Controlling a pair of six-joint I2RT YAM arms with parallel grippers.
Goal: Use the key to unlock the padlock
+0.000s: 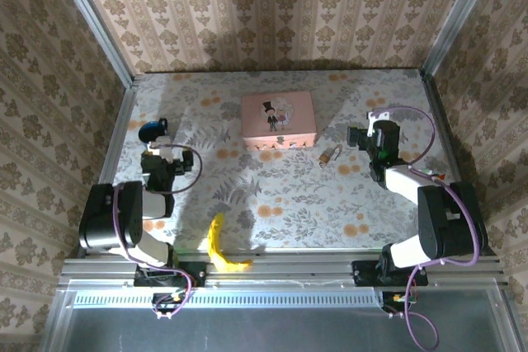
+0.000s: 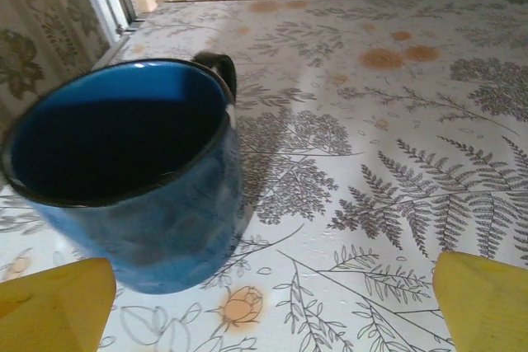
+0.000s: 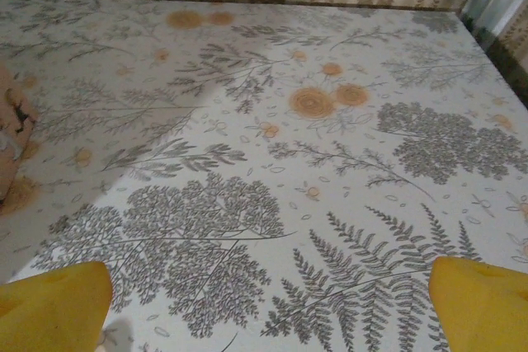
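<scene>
Approach step, nothing grasped yet; right gripper (image 3: 266, 309) spread wide and empty; padlock (image 1: 330, 154) lies near its left, beside pink box (image 1: 278, 119); key too small to tell; left gripper (image 2: 272, 311) also wide, blue mug (image 2: 124, 195) ahead-left; next move probably needs the right gripper swinging left, then descending.
</scene>
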